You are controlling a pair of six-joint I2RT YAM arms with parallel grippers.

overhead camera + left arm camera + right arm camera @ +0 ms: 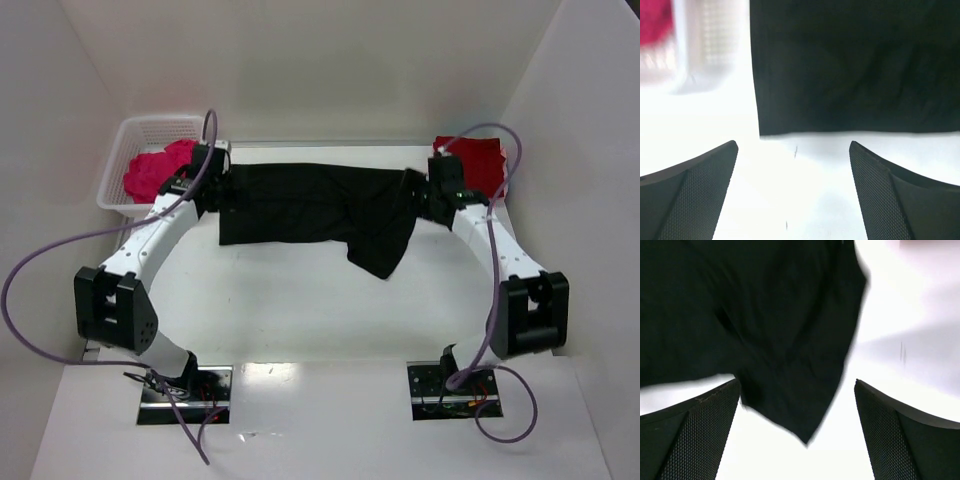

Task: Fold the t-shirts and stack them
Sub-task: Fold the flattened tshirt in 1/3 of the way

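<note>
Currently: one black cloth short-sleeved t-shirt (310,205), spread widthways near the far edge of the white surface (300,320), one corner trailing nearward, apparently laid out for folding. Left pincer (794,150) and right pincer (797,385): both agape, empty, flanking its ends. Magenta-pink t-shirt (155,170) in white mesh basket (150,125), far-left corner; dark red t-shirt (480,160), far-right corner.

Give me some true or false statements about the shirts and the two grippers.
The black t-shirt lies spread on the table between the two grippers. True.
The pink t-shirt sits in the white basket. True.
The left gripper is shut on the black t-shirt. False: it is open over bare table.
The dark red t-shirt is in the basket. False: it lies at the table's far right.
The right gripper is open. True.
</note>
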